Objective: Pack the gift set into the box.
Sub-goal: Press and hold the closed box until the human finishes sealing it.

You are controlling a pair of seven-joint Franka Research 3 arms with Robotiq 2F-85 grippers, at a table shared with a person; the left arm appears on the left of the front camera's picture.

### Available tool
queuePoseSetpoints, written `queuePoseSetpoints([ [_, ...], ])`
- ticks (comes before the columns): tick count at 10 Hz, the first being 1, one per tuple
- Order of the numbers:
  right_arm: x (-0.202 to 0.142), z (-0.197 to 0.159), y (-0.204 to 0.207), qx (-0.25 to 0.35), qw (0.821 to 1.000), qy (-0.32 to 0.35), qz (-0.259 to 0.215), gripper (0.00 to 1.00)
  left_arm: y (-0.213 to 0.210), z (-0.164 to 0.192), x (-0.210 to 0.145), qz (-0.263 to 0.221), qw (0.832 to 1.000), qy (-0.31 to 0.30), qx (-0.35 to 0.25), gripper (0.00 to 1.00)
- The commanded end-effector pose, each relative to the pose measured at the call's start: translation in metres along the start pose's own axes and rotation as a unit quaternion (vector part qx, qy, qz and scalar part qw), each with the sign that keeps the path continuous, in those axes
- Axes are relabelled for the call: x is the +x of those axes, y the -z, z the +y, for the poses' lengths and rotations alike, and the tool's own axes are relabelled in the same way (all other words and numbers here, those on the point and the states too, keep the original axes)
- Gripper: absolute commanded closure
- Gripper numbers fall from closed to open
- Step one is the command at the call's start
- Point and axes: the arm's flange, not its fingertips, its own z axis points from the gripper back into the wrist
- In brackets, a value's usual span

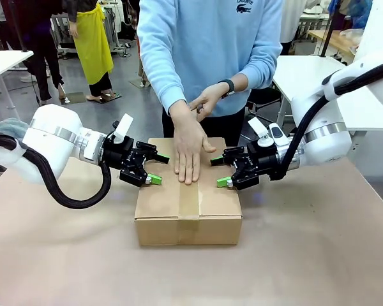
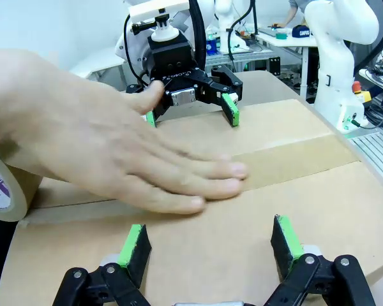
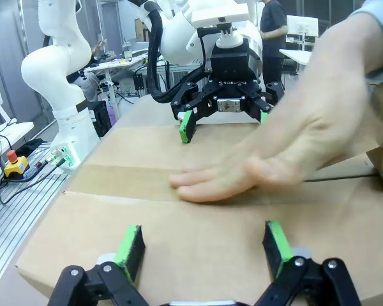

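- Jaws on your left gripper (image 1: 149,167) stand spread and hold nothing, green pads (image 2: 135,248) pressed on the box's left top edge.
- Jaws on your right gripper (image 1: 221,172) are likewise spread and hold nothing, resting on the box's right top edge.
- Box (image 1: 188,207) sits mid-table between both grippers, flaps closed; you see its long axis running front to back, a tape strip (image 1: 189,197) crossing the top from the person's side towards you.
- Person's hand (image 1: 187,148) lies flat on that strip, fingers pointing at you.
- Tape roll (image 2: 5,183) shows at the left wrist view's edge.
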Motion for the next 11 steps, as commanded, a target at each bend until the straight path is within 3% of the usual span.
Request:
queuePoseSetpoints([
  [1, -0.0012, 0.0006, -0.0005, 0.0, 1.0, -0.001, 0.003, 0.0, 0.0016, -0.0005, -0.0016, 0.0, 1.0, 0.0, 0.001, 0.0],
  [11, -0.0012, 0.0006, -0.0005, 0.0, 1.0, -0.001, 0.003, 0.0, 0.0016, -0.0005, -0.0016, 0.0, 1.0, 0.0, 0.001, 0.0],
])
